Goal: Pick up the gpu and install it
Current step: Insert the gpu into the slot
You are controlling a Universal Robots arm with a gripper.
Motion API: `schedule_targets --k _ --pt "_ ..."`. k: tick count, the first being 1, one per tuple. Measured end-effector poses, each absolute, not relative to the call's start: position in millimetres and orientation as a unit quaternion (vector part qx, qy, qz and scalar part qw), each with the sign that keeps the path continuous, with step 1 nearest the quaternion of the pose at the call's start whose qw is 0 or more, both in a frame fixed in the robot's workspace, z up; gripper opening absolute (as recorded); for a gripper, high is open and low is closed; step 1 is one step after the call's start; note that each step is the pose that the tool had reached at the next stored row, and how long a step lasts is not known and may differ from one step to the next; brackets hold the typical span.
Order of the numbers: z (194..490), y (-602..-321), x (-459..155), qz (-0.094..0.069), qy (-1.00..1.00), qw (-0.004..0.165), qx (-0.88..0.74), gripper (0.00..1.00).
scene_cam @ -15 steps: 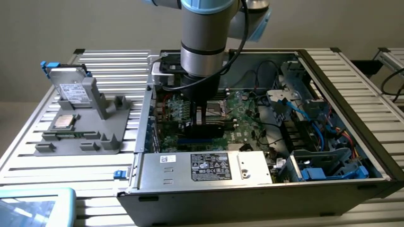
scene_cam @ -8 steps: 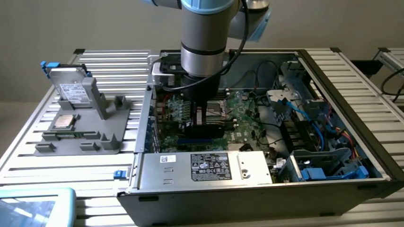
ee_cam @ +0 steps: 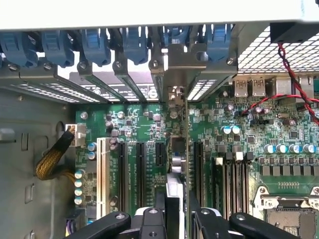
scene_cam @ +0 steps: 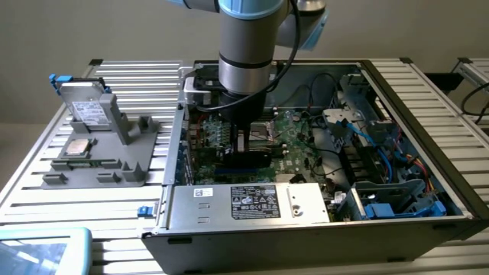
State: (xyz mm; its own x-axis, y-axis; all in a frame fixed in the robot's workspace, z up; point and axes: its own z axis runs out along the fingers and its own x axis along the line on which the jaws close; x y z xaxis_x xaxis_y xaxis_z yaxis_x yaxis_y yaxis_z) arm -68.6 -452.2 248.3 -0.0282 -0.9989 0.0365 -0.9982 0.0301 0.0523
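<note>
Down inside the open PC case (scene_cam: pixel 306 243), around the middle of the exterior view, the arm has its hand (scene_cam: pixel 244 134) right over the motherboard (scene_cam: pixel 306 129). The hand is clamped on the gpu (scene_cam: pixel 251 154), which shows there as a dark slab just under the fingers.

The wrist view is way clearer: the gpu (ee_cam: pixel 177 159) is standing on edge, pinched between the two black fingers (ee_cam: pixel 149 219). It runs along the board between the long black expansion slots (ee_cam: pixel 122 169). Its silver bracket (ee_cam: pixel 182 62) is at the rear wall of the case, in line with the row of blue latches (ee_cam: pixel 94 45). Honestly can't tell if the card's edge is actually seated in a slot or just above it.

Over on the exterior view's left, a grey fixture (scene_cam: pixel 99 172) sits on the slatted table (scene_cam: pixel 46 195), with a silver drive (scene_cam: pixel 86 106) and a small CPU chip (scene_cam: pixel 79 147) on it. Both are well apart from the hand.
</note>
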Motion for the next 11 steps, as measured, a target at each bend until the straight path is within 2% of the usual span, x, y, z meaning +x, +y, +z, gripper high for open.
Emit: schedule_targets --k 11 --pt "246.6 -452.4 -68.7 -0.006 -0.717 0.031 0.696 0.27"
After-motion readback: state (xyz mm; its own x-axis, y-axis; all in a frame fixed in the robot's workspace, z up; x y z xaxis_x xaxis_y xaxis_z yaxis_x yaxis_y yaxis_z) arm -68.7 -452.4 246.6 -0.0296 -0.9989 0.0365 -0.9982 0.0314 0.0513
